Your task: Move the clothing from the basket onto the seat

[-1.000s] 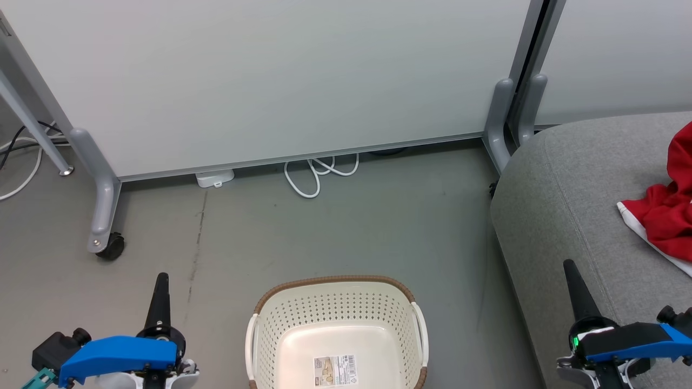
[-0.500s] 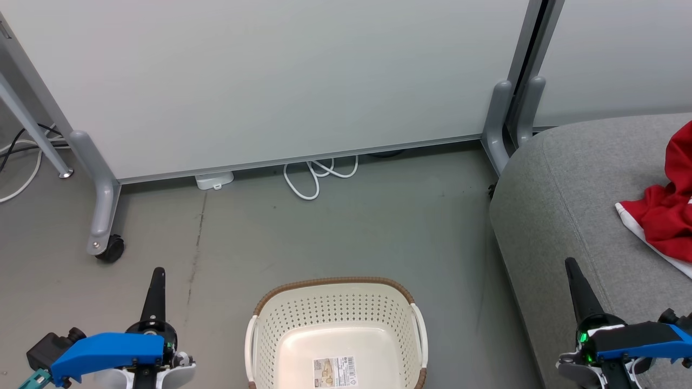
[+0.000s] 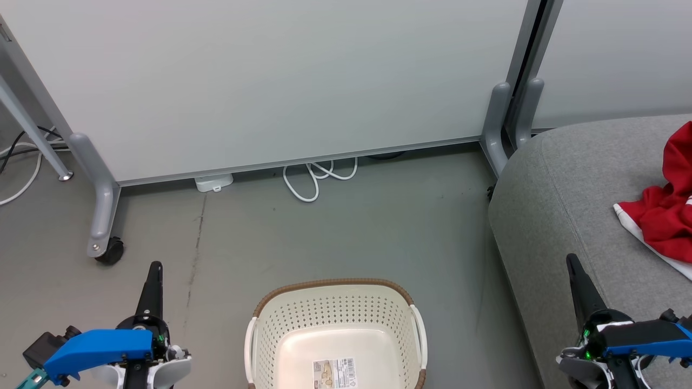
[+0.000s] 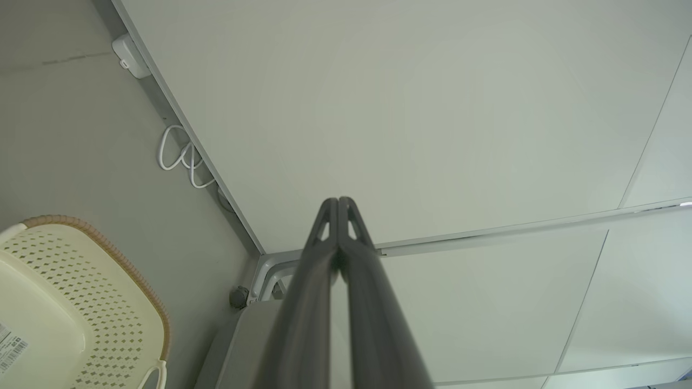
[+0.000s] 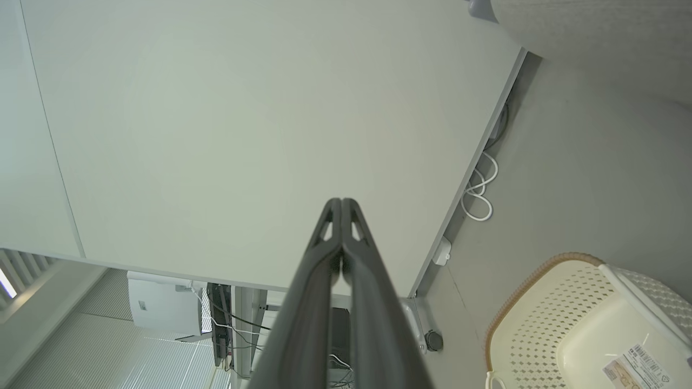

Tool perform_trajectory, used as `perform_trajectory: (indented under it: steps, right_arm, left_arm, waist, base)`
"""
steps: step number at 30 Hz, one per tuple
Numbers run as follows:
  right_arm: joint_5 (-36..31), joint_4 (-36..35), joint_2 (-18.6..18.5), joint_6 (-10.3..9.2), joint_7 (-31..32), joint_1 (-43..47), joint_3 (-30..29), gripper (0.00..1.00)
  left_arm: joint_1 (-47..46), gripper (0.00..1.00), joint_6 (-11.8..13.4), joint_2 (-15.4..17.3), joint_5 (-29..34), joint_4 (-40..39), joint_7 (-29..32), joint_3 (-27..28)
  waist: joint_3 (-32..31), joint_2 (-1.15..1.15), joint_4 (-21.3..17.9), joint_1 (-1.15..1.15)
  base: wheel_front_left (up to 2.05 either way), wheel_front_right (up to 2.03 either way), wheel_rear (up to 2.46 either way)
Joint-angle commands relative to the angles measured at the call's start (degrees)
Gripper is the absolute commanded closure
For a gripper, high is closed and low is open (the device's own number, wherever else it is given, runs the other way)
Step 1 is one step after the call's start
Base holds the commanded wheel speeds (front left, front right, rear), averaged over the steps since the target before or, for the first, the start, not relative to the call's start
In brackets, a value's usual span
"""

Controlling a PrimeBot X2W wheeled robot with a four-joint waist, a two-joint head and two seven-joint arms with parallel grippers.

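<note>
The cream basket with its brown rim stands on the floor at the bottom centre, holding nothing but the label on its floor; it also shows as the basket and the basket in the wrist views. Red clothing with white trim lies on the grey seat at the right edge. My left gripper is shut and empty, left of the basket. My right gripper is shut and empty over the seat's front edge. Both pairs of fingers, left gripper and right gripper, touch at the tips.
A pale partition panel on grey legs with a caster stands behind the basket. White cable loops lie on the grey floor at its base. More cables trail at the far left.
Both grippers have risen slightly; the left shifted a little left. Basket and clothing stay where they were.
</note>
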Motion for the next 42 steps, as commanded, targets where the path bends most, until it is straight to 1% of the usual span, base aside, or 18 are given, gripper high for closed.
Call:
perform_trajectory:
  steps: [1,27,42]
  right_arm:
    - [1.5,-0.2,-0.3,0.02,0.3,-1.0,-0.1,1.0]
    - [12.6,0.0,-0.3,0.02,2.3,-1.5,-0.6,1.0]
    - [12.5,0.0,-0.3,0.02,2.3,-1.5,-0.6,1.0]
  left_arm:
    - [-1.0,1.0,-0.1,0.0,-1.2,-0.5,0.4,0.4]
    - [-1.6,1.0,-0.1,-0.7,-10.6,-1.5,3.3,2.4]
    - [-1.5,1.0,-0.1,-0.8,-10.4,-1.5,3.4,2.5]
  waist:
    - [0.0,0.0,0.0,0.0]
    - [-0.6,0.0,-0.3,0.0]
    - [-0.6,0.0,-0.3,0.0]
  base:
    - [0.0,0.0,0.0]
    - [0.0,0.0,0.0]
    - [0.0,0.0,0.0]
